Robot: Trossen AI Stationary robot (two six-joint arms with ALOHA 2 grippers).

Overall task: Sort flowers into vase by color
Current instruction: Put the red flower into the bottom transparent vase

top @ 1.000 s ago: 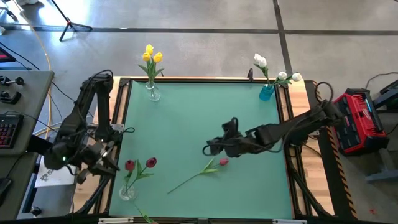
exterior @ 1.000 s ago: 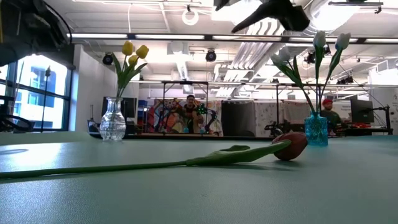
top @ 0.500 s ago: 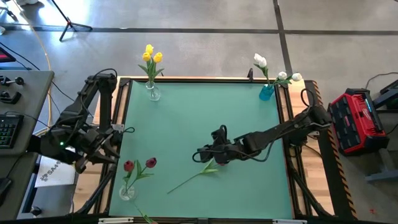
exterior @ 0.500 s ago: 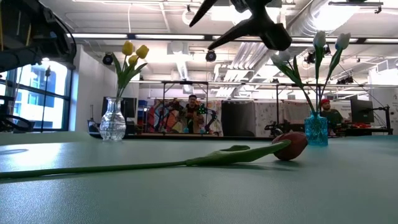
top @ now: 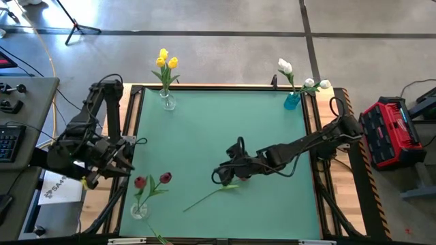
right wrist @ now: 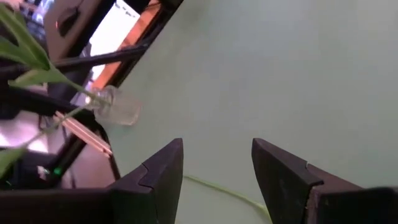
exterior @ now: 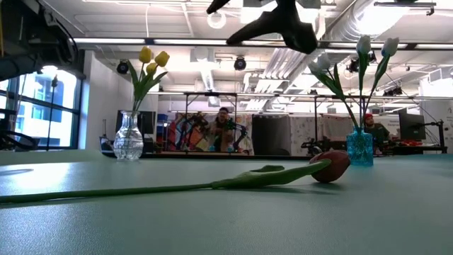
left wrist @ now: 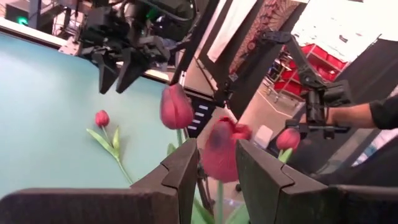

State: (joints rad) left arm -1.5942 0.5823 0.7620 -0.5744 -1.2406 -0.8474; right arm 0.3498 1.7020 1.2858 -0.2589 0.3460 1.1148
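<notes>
From above, the table (top: 272, 136) is a teal-green mat framed in pale wood, standing on a grey concrete floor (top: 225, 47). A clear vase of yellow tulips (top: 165, 64) stands at its far left corner, a blue vase of white tulips (top: 294, 85) at the far right, and a clear vase with three dark red tulips (top: 146, 187) near the front left edge. One loose red tulip (top: 214, 192) lies on the mat right of that vase. The right gripper (top: 219, 176) hangs over this tulip's head end, fingers apart, holding nothing. The left gripper (top: 102, 170) waits off the table's left edge beside the red vase; whether its fingers grip anything cannot be told. A red case (top: 388, 133) sits right of the table.

At table height, the loose tulip's red head (exterior: 331, 166) rests on the mat, stem running left. Behind, a workshop with windows (exterior: 35, 106), ceiling pipes and a seated person (exterior: 223, 127).

The left wrist view shows red tulip heads (left wrist: 177, 107) close ahead.

The right wrist view shows bare mat between spread fingers (right wrist: 158, 171) and a thin green stem (right wrist: 230, 194).
</notes>
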